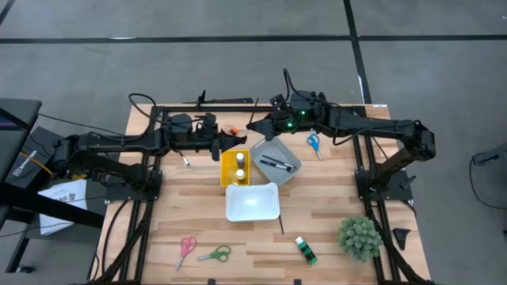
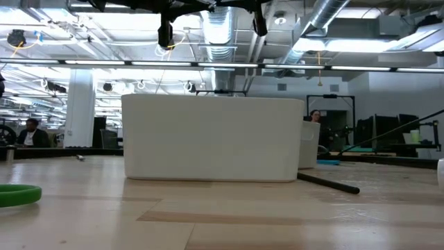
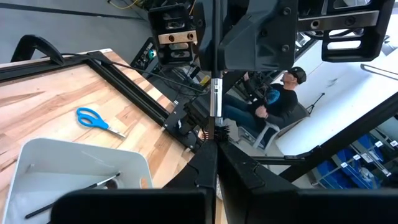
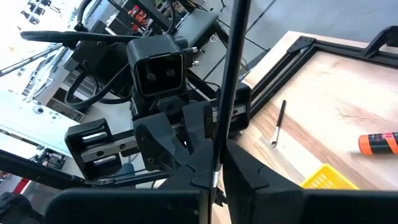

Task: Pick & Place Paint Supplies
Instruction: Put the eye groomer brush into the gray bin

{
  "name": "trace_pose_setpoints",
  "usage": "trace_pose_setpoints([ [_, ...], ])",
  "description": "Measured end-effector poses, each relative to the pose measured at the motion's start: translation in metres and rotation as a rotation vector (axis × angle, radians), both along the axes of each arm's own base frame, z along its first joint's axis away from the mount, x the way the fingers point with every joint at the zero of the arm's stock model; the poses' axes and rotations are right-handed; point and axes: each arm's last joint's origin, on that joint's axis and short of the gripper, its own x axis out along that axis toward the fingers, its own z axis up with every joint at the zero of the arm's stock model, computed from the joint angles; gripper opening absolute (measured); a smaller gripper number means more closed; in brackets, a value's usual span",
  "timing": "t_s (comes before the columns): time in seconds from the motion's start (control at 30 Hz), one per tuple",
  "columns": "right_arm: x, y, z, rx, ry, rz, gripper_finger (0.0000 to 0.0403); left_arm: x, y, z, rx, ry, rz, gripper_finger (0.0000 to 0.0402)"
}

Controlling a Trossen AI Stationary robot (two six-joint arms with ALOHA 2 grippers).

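Observation:
A thin dark paintbrush with a silver ferrule is held in the air over the far middle of the table, and both grippers are shut on it. My left gripper comes from the table's left and my right gripper faces it from the right. Both are above the far ends of the yellow bin and the grey bin. The yellow bin holds paint bottles. Two more brushes lie in the grey bin. My left gripper pinches the brush's shaft between its two fingers, coming in about level from the table's left. The brush runs on from the fingers past the right gripper, clear of the table. My right gripper pinches the same brush's shaft between its two fingers, coming from the table's right and slanting slightly down. The brush runs on in front of the left gripper and is lifted clear.
A white bin sits near the middle. Blue scissors, an orange bottle and a loose brush lie far back. Pink scissors, green scissors, a green bottle and a fuzzy plant lie near the front.

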Motion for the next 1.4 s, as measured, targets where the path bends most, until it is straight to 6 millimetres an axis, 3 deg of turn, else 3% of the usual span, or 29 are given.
trace_pose_setpoints([
  [0.3, 0.000, 0.000, 0.000, -0.004, 0.005, 0.001, 0.0005, 0.000, 0.000, -0.001, -0.010, 0.015, 0.001, 0.0014],
  [0.6, -0.001, -0.003, -0.002, -0.018, 0.026, -0.003, 0.0004, -0.006, -0.001, 0.004, 0.047, -0.001, -0.003, 0.0088],
  [0.93, -0.011, -0.002, -0.025, -0.044, 0.281, 0.029, 0.0004, -0.035, -0.005, 0.015, 0.096, 0.049, -0.004, 0.0137],
  [1.17, -0.021, 0.000, -0.046, -0.087, 0.519, 0.095, 0.0004, -0.054, -0.005, 0.019, 0.135, 0.092, 0.088, 0.0138],
  [1.4, -0.029, 0.003, -0.053, -0.160, 0.627, 0.195, 0.0004, -0.062, -0.004, 0.025, 0.165, 0.072, 0.173, 0.0132],
])
